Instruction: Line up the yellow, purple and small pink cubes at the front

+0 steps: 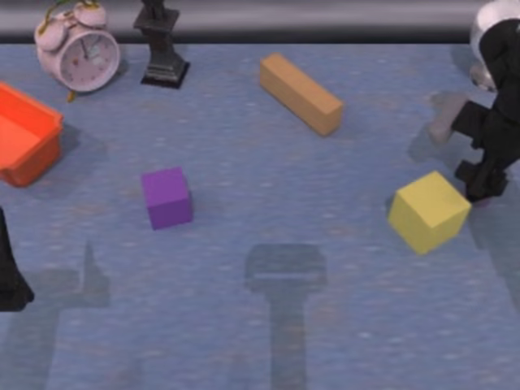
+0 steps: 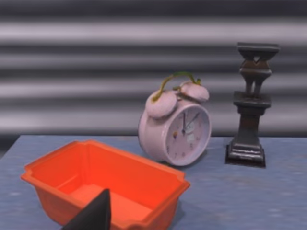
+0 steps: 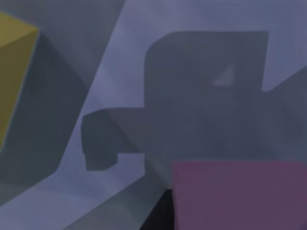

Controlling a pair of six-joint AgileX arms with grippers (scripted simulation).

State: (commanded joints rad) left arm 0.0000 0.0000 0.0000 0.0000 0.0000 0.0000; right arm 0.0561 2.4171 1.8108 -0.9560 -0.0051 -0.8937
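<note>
Scene: While our right arm is hanging over the right edge of the table [image 1: 244,268], our left arm is sitting parked at the left edge.
Right gripper [image 1: 486,191]: we are holding it low, just beside the right face of the yellow cube; from the top view we cannot tell whether the fingers are apart or clamped.
Yellow cube [image 1: 428,211]: it is sitting at the right of the table, turned at an angle; the right wrist view is catching one corner of it [image 3: 12,72].
Pink cube [image 3: 240,194]: it is filling the near part of the right wrist view, close under the gripper; in the top view only a sliver of pink is showing beneath the gripper, so we cannot tell whether it is being gripped.
Purple cube [image 1: 167,197]: it is resting left of centre, well apart from the yellow cube.
Left gripper [image 1: 10,280]: it is showing only as a dark shape at the left edge; a dark fingertip is poking into the left wrist view, and we cannot tell the fingers' state.
Other things: a tan block [image 1: 300,93] is lying slantwise at the back, with an orange bin [image 1: 24,134], an alarm clock [image 1: 79,50] and a dark statuette [image 1: 161,45] at the back left.
</note>
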